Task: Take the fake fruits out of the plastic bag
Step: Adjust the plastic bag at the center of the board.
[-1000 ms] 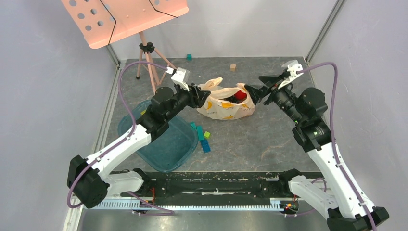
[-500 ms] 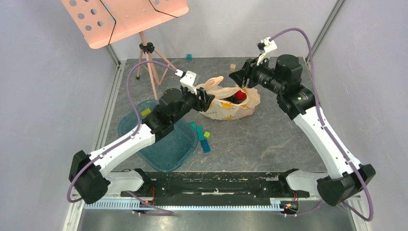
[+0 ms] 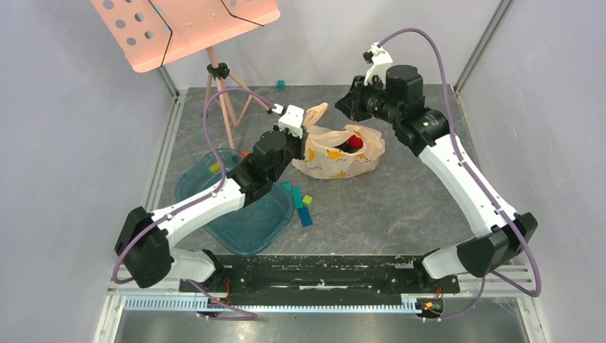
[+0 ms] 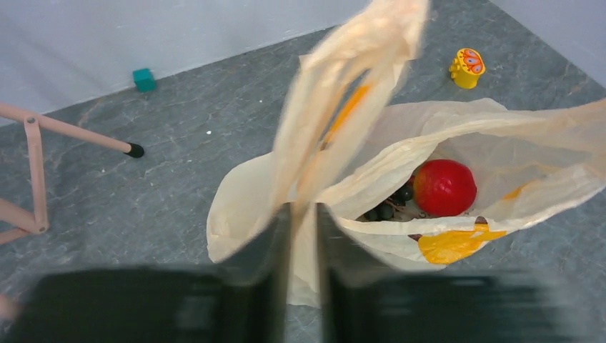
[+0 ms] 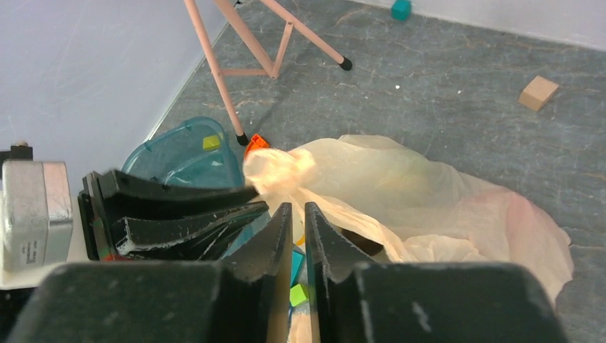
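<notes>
Plastic bag (image 4: 243,207) handle pinched in left gripper (image 4: 303,218), fake fruits (image 4: 444,187) inside, right gripper (image 5: 298,211) pressed together above

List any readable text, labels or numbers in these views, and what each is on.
No text can be read in any view.
plastic bag: orange print marks only; no letters can be made out.
yellow toy: orange and blue marking on top, too small to read.

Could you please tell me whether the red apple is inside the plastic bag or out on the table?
Inside. The left wrist view shows the apple lying beside the grapes within the open bag, its rim around them.
</notes>
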Action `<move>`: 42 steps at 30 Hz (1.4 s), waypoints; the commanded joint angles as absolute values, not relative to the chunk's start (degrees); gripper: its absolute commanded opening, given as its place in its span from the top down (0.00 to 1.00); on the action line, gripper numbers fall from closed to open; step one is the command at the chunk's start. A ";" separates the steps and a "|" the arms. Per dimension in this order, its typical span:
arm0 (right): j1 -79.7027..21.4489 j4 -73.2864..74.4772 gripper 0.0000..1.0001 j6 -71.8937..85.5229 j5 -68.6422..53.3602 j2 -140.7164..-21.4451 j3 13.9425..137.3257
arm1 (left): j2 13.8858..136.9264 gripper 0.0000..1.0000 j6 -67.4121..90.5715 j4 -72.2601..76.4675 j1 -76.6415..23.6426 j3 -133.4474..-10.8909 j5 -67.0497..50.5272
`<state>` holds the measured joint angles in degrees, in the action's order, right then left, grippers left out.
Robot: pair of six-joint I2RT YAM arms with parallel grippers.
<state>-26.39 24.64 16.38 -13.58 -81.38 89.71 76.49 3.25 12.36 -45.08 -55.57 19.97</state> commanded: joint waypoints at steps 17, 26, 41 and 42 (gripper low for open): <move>-31.70 33.78 1.00 14.17 -1.61 -87.94 90.05 | 72.56 0.98 4.75 19.87 -45.57 -51.47 19.91; -31.91 35.02 1.00 12.04 1.77 -88.27 84.57 | 70.32 0.98 5.69 19.35 -45.62 -50.02 19.51; -31.84 34.34 1.00 11.22 10.87 -91.96 81.92 | 63.00 0.89 7.24 14.37 -45.62 -49.40 20.45; -31.82 33.99 1.00 11.25 10.77 -91.95 81.75 | 62.41 0.76 7.34 13.32 -45.62 -50.36 20.55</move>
<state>-31.73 35.24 11.90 7.51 -91.42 82.32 65.28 4.73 15.14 -45.41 -48.03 19.49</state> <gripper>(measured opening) 0.004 0.082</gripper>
